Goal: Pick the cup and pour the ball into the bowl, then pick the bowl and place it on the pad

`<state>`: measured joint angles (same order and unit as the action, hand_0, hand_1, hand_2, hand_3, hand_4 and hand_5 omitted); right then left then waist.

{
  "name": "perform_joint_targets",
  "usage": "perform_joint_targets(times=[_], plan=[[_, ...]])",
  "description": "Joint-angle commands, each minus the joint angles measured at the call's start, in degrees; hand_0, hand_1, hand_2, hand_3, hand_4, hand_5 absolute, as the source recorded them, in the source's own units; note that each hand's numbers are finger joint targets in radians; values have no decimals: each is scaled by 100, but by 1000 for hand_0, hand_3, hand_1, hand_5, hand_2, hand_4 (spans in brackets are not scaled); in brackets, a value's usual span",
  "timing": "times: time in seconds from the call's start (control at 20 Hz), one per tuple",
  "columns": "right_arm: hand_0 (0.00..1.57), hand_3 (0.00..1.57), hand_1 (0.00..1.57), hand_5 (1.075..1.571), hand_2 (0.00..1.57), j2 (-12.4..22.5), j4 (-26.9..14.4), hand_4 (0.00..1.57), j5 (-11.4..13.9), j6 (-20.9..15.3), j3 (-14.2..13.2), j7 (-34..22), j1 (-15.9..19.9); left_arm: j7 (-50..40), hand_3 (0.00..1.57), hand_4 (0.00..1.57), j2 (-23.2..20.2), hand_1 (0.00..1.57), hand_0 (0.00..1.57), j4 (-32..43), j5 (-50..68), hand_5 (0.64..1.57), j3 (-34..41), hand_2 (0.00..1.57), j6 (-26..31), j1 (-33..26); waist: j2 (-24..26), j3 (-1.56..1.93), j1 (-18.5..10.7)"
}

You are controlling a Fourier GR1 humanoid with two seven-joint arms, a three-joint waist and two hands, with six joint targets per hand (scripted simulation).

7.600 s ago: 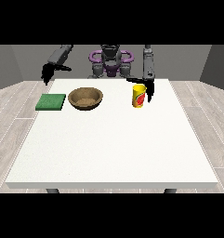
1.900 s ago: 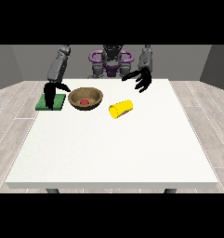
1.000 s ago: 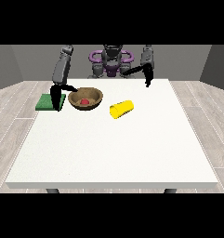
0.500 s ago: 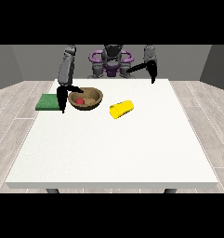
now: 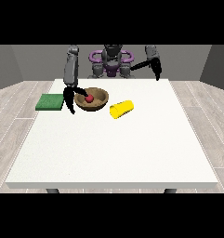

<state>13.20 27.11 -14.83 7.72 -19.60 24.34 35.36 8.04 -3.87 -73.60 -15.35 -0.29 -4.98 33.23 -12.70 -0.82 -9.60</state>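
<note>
A brown bowl (image 5: 95,103) stands on the table's far left part with a red ball (image 5: 89,98) inside it. The yellow cup (image 5: 121,109) lies on its side just right of the bowl, its mouth towards the camera. A green pad (image 5: 49,102) lies flat left of the bowl. The hand at the view's left (image 5: 69,99) hangs at the bowl's left rim, fingers pointing down, thumb reaching over the rim near the ball. The hand at the view's right (image 5: 155,69) is raised at the table's far edge, holding nothing.
The white table (image 5: 113,148) stretches wide towards the camera below the objects. The robot's body (image 5: 111,61) stands behind the far edge.
The hand at the view's left has moved right from above the pad to the bowl's left rim. The hand at the view's right has lifted and drawn back towards the robot.
</note>
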Motion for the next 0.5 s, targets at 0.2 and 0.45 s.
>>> perform_joint_targets(times=[0.2, 0.45], plan=[[1571, 1571, 1571, 1549, 1571, 123, -362, 1042, 506, -754, 392, -855, -67, -131, 0, 0, -117, 0, 0, 60, 175, 1569, 220, 0, 110, 176, -17, 77, -27], [1571, 1571, 1571, 1555, 1571, 261, -144, 1026, 642, -985, 576, -1484, 186, 179, 0, 0, -262, 0, 0, 456, 288, 1570, 573, 0, -12, -146, 418, 79, 386]])
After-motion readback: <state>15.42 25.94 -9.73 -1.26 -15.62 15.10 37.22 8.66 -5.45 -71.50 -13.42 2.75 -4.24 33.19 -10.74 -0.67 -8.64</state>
